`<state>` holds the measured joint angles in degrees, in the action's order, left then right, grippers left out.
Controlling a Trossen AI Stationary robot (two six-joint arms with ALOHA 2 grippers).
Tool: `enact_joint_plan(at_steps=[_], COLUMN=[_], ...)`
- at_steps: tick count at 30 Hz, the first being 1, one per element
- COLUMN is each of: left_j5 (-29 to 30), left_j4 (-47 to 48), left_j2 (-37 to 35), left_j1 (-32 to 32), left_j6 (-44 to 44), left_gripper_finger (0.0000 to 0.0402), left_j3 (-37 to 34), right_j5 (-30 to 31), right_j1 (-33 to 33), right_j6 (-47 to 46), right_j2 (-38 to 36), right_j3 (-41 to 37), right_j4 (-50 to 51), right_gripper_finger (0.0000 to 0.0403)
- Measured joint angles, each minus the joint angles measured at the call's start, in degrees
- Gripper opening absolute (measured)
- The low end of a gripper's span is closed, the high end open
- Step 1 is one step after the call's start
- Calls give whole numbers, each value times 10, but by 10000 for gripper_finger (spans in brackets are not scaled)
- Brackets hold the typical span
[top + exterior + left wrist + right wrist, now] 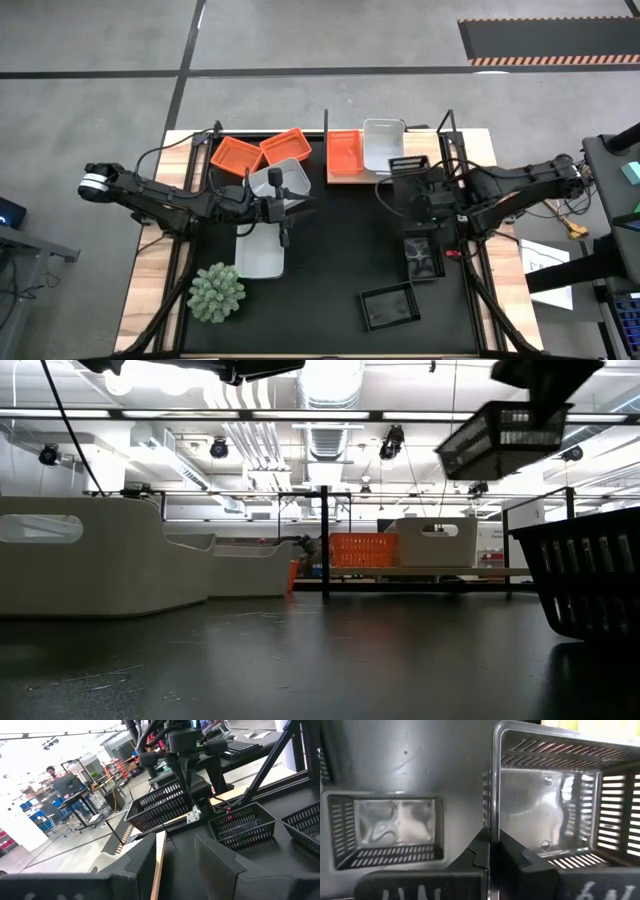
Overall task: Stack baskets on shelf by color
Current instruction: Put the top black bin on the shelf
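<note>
My right gripper (407,187) is shut on a black basket (500,438), held high above the mat next to the wooden shelf (345,178). The shelf carries an orange basket (345,153) and a white basket (383,144). My left gripper (287,208) is open and empty, over the mat beside a white basket (280,178). Another white basket (262,252) rests on the mat in front of it. Two orange baskets (260,152) lie at the far left. Two more black baskets (422,256) (388,305) rest on the mat. My right gripper pinches one wall of the black basket at its rim (492,815), with one finger inside the basket and one outside. The basket is lifted clear of the mat and the shelf, and hangs tilted in the low view.
A green spiky plant (217,292) stands at the near left of the mat. Thin black shelf posts (327,130) (448,130) rise by the shelf. One black basket (590,575) stands close to the low camera at the right.
</note>
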<state>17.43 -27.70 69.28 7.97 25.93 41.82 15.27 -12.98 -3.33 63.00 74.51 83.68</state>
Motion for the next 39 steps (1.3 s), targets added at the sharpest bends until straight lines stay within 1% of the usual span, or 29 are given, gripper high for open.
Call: enact_joint_plan(at_steps=[4,11,14,19,23,28,34,39], left_j5=[0,0,0,0,0,0,0,0], left_j4=[0,-2,-2,-3,-3,-4,-4,-4], left_j2=[0,0,0,0,0,0,0,0], left_j1=[0,0,0,0,0,0,0,0], left_j6=[0,0,0,0,0,5,5,5], left_gripper_finger=[121,121,121,121,121,121,121,121], left_j3=[0,-1,-1,-1,-1,-1,-1,-1], right_j5=[4,13,13,8,8,7,-37,-70], right_j1=[0,0,8,26,48,91,158,224], right_j6=[-56,-68,-89,-96,-57,-11,48,117], right_j2=[-27,-84,-107,-126,-124,-119,-123,-123], right_j3=[-22,-117,-157,-205,-221,-223,-223,-225], right_j4=[19,11,8,-23,-60,-67,-69,-70], right_gripper_finger=[8,8,8,8,8,8,8,8])
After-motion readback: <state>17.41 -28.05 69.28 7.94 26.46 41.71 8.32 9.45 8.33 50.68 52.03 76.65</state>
